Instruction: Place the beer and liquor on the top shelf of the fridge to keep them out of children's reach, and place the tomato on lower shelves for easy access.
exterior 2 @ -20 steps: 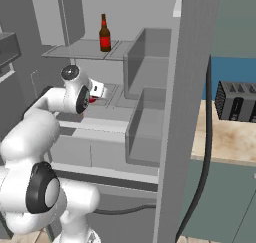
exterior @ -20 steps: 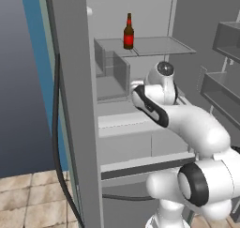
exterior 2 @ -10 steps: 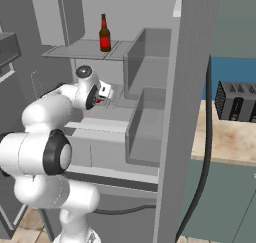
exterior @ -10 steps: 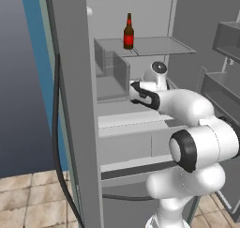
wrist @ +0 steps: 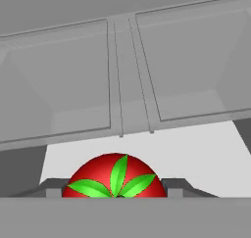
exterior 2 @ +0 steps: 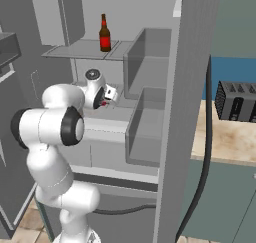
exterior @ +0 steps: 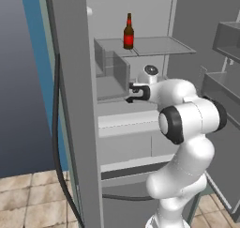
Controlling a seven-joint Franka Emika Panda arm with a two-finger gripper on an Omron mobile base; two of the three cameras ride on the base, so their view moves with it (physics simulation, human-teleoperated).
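Note:
The beer [exterior: 128, 32] [exterior 2: 104, 34] stands upright on the top shelf [exterior: 159, 46] [exterior 2: 70, 51] of the open fridge [exterior: 70, 105] [exterior 2: 190, 87]. My gripper [exterior: 129, 92] [exterior 2: 106, 101] [wrist: 115, 190] reaches into the fridge below that shelf, over the lower shelves [exterior: 122, 117] [exterior 2: 115, 122]. It is shut on the tomato [wrist: 115, 178] [exterior 2: 103, 104], whose green stem top faces the hand camera. A dark fingertip [wrist: 54, 185] shows on each side of it. The liquor is out of view.
Two clear bins [wrist: 59, 90] [wrist: 191, 70] lie straight ahead of the hand, with more boxy bins [exterior: 112, 67] [exterior 2: 150, 67] along the fridge's side. Door racks [exterior: 229, 39] hang at the right. A toaster [exterior 2: 237, 101] sits on the counter beside the fridge. A dark cable [exterior: 56, 142] hangs down.
The hand has carried the tomato deeper into the fridge, leftward in the left base view. The elbow has swung up and slightly away from the cameras. The beer has not moved.

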